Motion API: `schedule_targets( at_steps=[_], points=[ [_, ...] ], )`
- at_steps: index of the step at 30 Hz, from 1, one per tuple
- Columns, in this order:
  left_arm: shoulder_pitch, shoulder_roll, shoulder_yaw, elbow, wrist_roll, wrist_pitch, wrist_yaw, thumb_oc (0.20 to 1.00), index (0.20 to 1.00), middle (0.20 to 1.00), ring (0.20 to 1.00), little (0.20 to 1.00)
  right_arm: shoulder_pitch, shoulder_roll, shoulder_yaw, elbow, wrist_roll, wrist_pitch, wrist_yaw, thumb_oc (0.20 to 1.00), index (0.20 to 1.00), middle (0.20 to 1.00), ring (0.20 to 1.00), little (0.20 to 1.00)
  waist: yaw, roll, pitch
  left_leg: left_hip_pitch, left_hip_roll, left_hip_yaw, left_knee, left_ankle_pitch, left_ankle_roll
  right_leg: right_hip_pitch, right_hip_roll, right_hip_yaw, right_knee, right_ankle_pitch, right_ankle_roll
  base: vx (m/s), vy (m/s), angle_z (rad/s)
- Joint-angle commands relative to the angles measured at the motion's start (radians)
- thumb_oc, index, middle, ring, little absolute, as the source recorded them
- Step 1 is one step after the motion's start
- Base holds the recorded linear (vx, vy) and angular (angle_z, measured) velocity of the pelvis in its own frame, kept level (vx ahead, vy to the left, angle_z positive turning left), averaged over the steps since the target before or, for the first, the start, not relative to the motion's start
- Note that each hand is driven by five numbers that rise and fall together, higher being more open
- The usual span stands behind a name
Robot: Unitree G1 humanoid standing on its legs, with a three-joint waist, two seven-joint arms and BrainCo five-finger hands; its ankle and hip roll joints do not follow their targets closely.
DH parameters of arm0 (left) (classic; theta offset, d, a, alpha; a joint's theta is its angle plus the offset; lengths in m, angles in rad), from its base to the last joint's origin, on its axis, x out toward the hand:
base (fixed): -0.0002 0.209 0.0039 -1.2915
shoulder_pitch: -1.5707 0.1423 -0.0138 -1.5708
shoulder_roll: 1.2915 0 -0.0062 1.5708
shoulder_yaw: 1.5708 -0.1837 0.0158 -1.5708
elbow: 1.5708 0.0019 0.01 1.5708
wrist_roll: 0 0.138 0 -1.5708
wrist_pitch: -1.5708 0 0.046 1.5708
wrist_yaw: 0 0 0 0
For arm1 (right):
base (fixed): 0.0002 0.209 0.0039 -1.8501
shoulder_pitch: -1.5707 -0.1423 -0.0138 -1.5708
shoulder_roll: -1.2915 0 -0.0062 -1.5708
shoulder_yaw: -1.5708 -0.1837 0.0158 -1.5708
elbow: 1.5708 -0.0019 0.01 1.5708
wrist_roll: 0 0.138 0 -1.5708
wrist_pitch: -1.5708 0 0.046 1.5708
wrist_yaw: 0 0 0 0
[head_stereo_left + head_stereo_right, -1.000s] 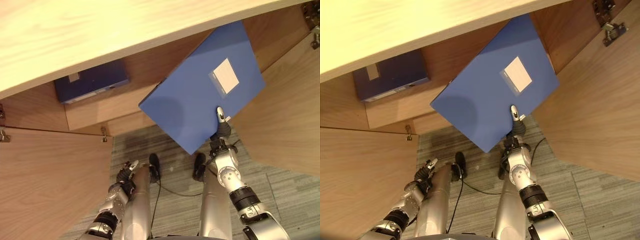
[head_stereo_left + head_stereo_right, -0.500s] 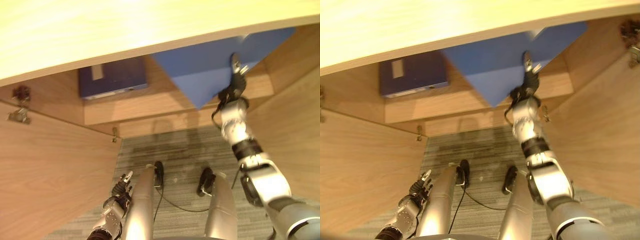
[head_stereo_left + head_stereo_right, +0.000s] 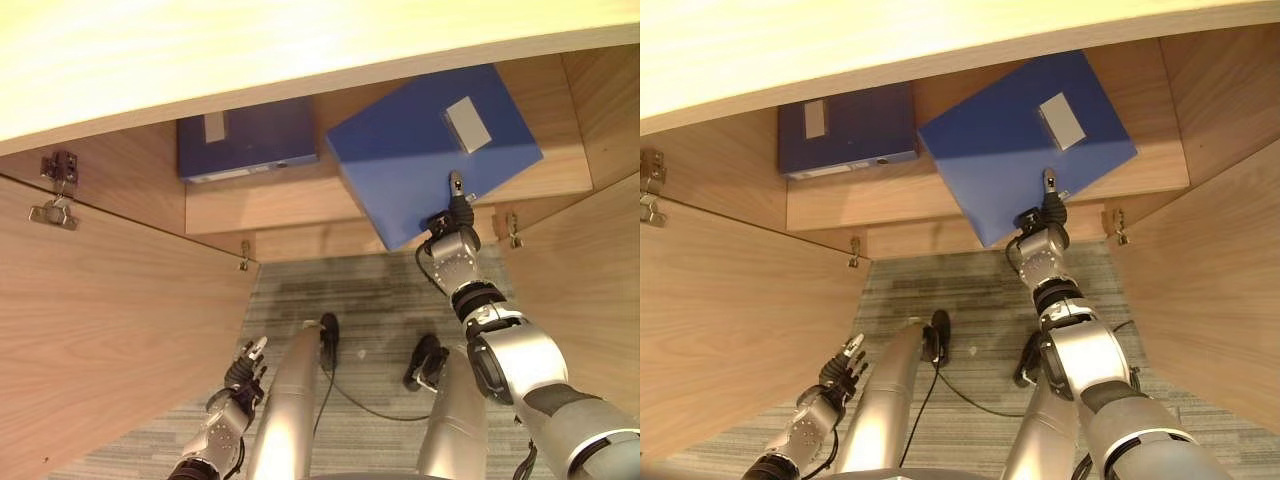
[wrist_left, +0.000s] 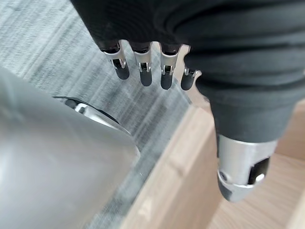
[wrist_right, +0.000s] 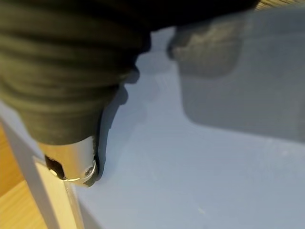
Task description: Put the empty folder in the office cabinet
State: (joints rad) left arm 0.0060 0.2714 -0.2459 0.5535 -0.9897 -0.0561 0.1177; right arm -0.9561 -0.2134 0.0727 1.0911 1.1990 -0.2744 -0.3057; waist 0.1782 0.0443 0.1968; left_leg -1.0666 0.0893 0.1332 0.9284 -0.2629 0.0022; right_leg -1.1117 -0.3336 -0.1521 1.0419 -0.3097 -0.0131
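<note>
Folder: the blue folder [image 3: 430, 150] now lies nearly flat on the cabinet shelf [image 3: 260, 205], one corner overhanging the shelf's front edge; a second ago it was tilted out in front of the opening, above the floor.
Right hand: the right hand [image 3: 452, 212] is at the folder's near edge, thumb lying on its cover. The fingers are under the folder, still gripping it.
Left hand: the left hand [image 3: 243, 365] hangs low over the carpet [image 3: 350, 295], fingers relaxed, holding nothing.
Neighbour: a darker folder [image 3: 245, 138] lies on the same shelf, just beside.
Doors: both cabinet doors [image 3: 110, 320] stand open.
Meaning: the placing looks almost finished; what is probably left is a push further in and letting go.
</note>
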Motion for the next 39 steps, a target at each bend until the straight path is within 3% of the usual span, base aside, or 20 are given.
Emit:
schedule_targets(
  at_steps=[1,5,10,14,20,39],
  points=[
    [0.025,0.051,-0.033,-0.077,-0.059,-0.049,0.025,1.000,1.000,1.000,1.000,1.000,-0.058,0.011,-0.035,0.000,0.071,0.007,-0.027,0.200,0.200,0.200,0.200,0.200,0.040,0.033,0.048,-0.015,0.007,-0.059,0.032,-0.088,0.017,0.056,-0.049,0.092,-0.092,-0.002,0.017,0.00,0.003,0.08],
    [0.039,0.064,-0.034,-0.131,-0.073,-0.061,0.040,1.000,1.000,1.000,1.000,1.000,-0.042,0.046,-0.049,-0.042,0.094,-0.022,-0.038,0.200,0.200,0.200,0.200,0.200,0.046,0.047,0.058,-0.044,0.003,-0.068,0.059,-0.096,0.023,0.029,-0.055,0.098,-0.062,-0.011,0.017,0.00,0.015,0.05],
    [0.061,0.074,-0.026,-0.180,-0.100,-0.069,0.047,1.000,1.000,1.000,1.000,1.000,-0.042,0.075,-0.087,-0.188,0.113,-0.122,-0.054,0.200,0.200,0.200,0.200,0.200,0.054,0.066,0.066,-0.092,-0.002,-0.077,0.102,-0.110,0.032,-0.023,-0.063,0.113,-0.002,-0.028,0.016,0.01,0.006,0.02],
    [0.062,0.081,-0.027,-0.184,-0.101,-0.075,0.055,1.000,1.000,1.000,1.000,1.000,-0.063,0.042,-0.112,-0.237,0.106,-0.186,-0.085,0.200,0.200,0.200,0.200,0.200,0.055,0.066,0.061,-0.117,-0.005,-0.085,0.122,-0.119,0.036,-0.050,-0.065,0.120,0.024,-0.034,0.017,0.02,0.013,0.04],
    [0.073,0.103,-0.040,-0.208,-0.096,-0.074,0.061,1.000,1.000,1.000,1.000,1.000,-0.115,-0.017,-0.138,-0.262,0.087,-0.224,-0.128,0.200,0.200,0.200,0.200,0.200,0.056,0.065,0.055,-0.139,-0.006,-0.087,0.140,-0.128,0.039,-0.075,-0.068,0.125,0.046,-0.040,0.018,0.01,0.008,0.02],
    [0.190,0.220,-0.014,-0.254,-0.100,-0.056,0.046,1.000,1.000,1.000,1.000,1.000,-0.362,-0.238,-0.022,-0.105,0.022,-0.140,-0.168,0.200,0.200,0.200,0.200,0.200,0.104,0.048,0.029,-0.165,-0.007,-0.095,0.126,-0.120,0.027,-0.075,-0.088,0.078,0.055,-0.044,0.048,0.01,-0.003,0.05]
  ],
)
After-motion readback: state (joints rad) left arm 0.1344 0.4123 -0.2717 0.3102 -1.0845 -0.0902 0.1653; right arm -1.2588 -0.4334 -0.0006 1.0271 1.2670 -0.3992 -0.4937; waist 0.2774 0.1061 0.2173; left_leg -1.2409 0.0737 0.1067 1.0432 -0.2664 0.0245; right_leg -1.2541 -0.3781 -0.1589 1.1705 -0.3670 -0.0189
